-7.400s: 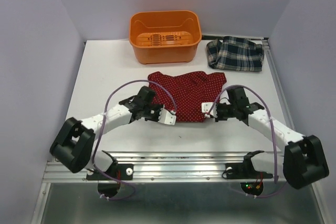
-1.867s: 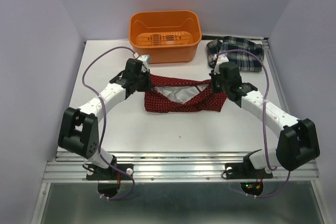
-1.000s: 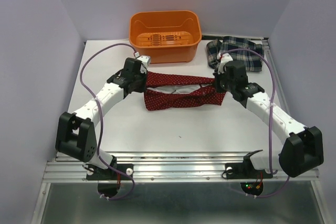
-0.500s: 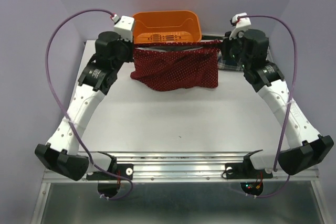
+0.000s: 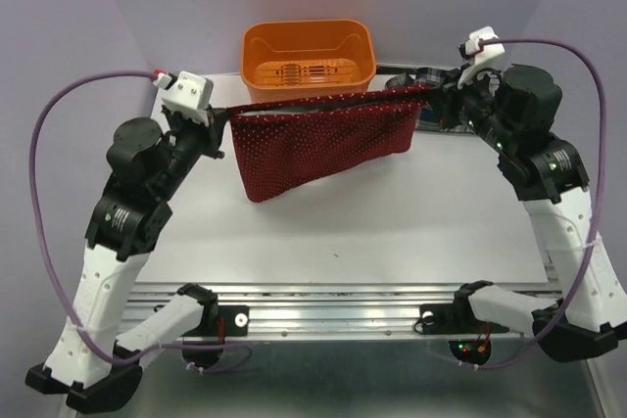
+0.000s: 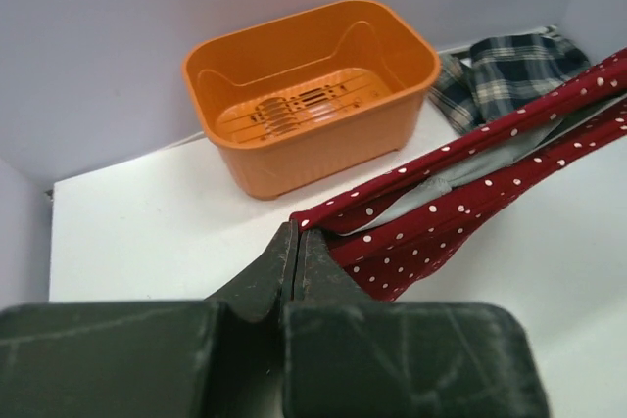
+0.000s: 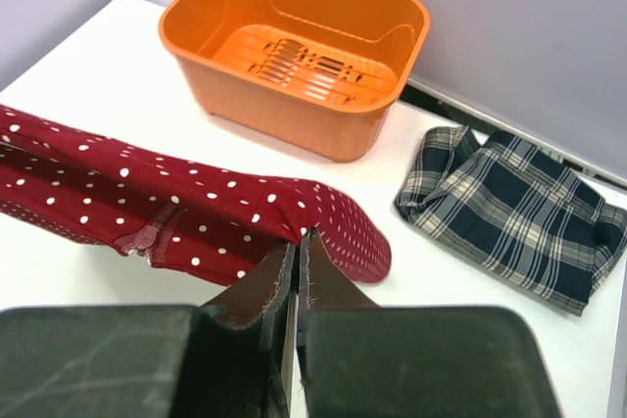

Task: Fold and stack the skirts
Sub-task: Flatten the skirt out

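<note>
Left hand: jaws shut on the left end of the top edge of the dark red cloth skirt with small white dots, a thin pinch only. Right hand: jaws shut on the other end of the same edge, next to a red zipper.

Skirt location: held up above the white desk, pulled taut between the two hands and hanging down as a sheet. The lower left corner droops furthest. Whether the hem touches the desk cannot be told from the overhead view.

Orientation: long axis runs left to right, slightly skewed, with the left end nearer the arm bases and the right end further back. Waist opening is up, hem down. The pale grey lining is seen between the two layers in the left wrist view.

Handling, as judged: light, limp, no stiffness, and the lining looks likely to slide against the outer cloth. Both layers should be taken in each pinch. Waist corners look right for laying flat, and hem corners would be taken for the fold. With a pinch this thin, slip-out is the risk if tension rises.

Further back: orange plastic bin, just behind the taut edge. Dark green, navy and white plaid cloth skirt lies loosely folded on the desk to the right of the bin.
</note>
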Tool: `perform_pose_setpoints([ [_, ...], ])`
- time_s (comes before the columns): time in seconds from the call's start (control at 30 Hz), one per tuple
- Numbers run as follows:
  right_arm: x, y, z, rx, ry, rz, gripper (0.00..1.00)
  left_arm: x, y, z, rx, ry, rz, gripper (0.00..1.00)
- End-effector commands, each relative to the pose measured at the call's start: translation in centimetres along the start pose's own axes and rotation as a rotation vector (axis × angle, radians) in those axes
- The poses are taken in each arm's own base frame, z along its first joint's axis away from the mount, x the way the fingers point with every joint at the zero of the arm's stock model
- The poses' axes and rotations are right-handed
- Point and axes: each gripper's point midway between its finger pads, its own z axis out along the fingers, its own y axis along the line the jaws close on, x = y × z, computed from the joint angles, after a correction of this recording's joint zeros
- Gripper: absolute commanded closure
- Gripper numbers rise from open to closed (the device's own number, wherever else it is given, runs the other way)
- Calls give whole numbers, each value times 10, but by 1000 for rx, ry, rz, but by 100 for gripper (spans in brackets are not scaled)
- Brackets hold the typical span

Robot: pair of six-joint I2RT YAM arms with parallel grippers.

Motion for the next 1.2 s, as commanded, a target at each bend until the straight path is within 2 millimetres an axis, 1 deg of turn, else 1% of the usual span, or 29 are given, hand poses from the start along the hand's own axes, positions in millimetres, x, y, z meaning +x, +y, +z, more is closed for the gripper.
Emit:
perform_pose_setpoints([
  [0.0, -11, -27, -59, 131, 6, -51, 99, 3, 12, -43, -48, -27, -6, 100],
  [0.07, -10, -20, -73, 97, 9, -49, 99, 14, 3, -52, 1, -5, -10, 100],
  [0.1, -8, -11, -80, 50, 23, -39, 99, 15, -3, -59, 29, -9, -20, 100],
  [0.17, -5, -5, -88, 20, 48, -20, 99, 19, -6, -65, 51, 4, -27, 100],
  [0.2, 3, -2, -91, 10, 83, -6, 99, 21, -5, -68, 47, 17, -31, 100],
  [0.27, 15, -5, -86, 30, 119, 3, 99, 25, -4, -67, 35, 36, -42, 100],
  [0.33, 33, -12, -72, 68, 168, 7, 99, 37, -4, -56, 33, 76, -51, 100],
  [0.4, 66, -24, -42, 130, 255, 0, 99, 57, -2, -36, 16, 134, -62, 100],
  [0.47, 85, -32, -15, 170, 285, -1, 99, 68, 2, -17, -8, 157, -62, 100],
  [0.5, 115, -36, 6, 182, 369, -15, 99, 90, 6, 0, -36, 221, -60, 100],
  [0.57, 136, -41, 30, 202, 406, -28, 99, 108, 15, 19, -95, 266, -57, 100],
  [0.6, 141, -43, 45, 206, 401, -33, 99, 125, 15, 40, -96, 306, -45, 100],
  [0.63, 162, -43, 68, 200, 458, -35, 97, 134, 17, 49, -103, 334, -33, 100],
  [0.67, 169, -45, 82, 204, 465, -35, 92, 141, 19, 63, -115, 342, -32, 100],
  [0.7, 166, -50, 96, 209, 460, -34, 86, 166, 21, 82, -128, 417, -20, 94],
  [0.73, 168, -51, 109, 209, 461, -32, 75, 163, 24, 94, -142, 420, -16, 91],
  [0.77, 186, -57, 133, 218, 496, -26, 68, 167, 32, 107, -158, 420, -17, 89],
  [0.8, 189, -57, 146, 212, 502, -15, 62, 186, 36, 124, -157, 470, -20, 86],
  [0.83, 161, -63, 161, 218, 438, -4, 49, 170, 42, 138, -161, 435, -43, 77],
  [0.87, 171, -69, 179, 221, 460, 4, 41, 170, 47, 147, -168, 437, -71, 69],
  [0.9, 161, -69, 187, 215, 441, 12, 31, 162, 62, 163, -196, 432, -88, 56],
  [0.93, 130, -75, 194, 223, 374, 17, 28, 160, 69, 168, -216, 442, -113, 52],
  [0.97, 126, -83, 199, 227, 365, 21, 24, 171, 75, 170, -221, 490, -127, 51],
  [1.0, 117, -81, 200, 201, 345, 5, 20, 164, 88, 169, -238, 479, -144, 50],
  [1.03, 107, -87, 198, 208, 324, -2, 14, 159, 94, 167, -248, 467, -152, 44],
  [1.07, 106, -94, 195, 215, 320, -4, 11, 156, 99, 165, -257, 449, -155, 41],
  [1.1, 101, -89, 190, 184, 311, -19, 8, 156, 106, 154, -276, 438, -160, 26],
  [1.13, 104, -87, 187, 176, 320, -20, 6, 157, 109, 149, -280, 434, -157, 25],
  [1.17, 124, -89, 182, 170, 364, -19, 6, 146, 104, 143, -250, 400, -150, 25],
])
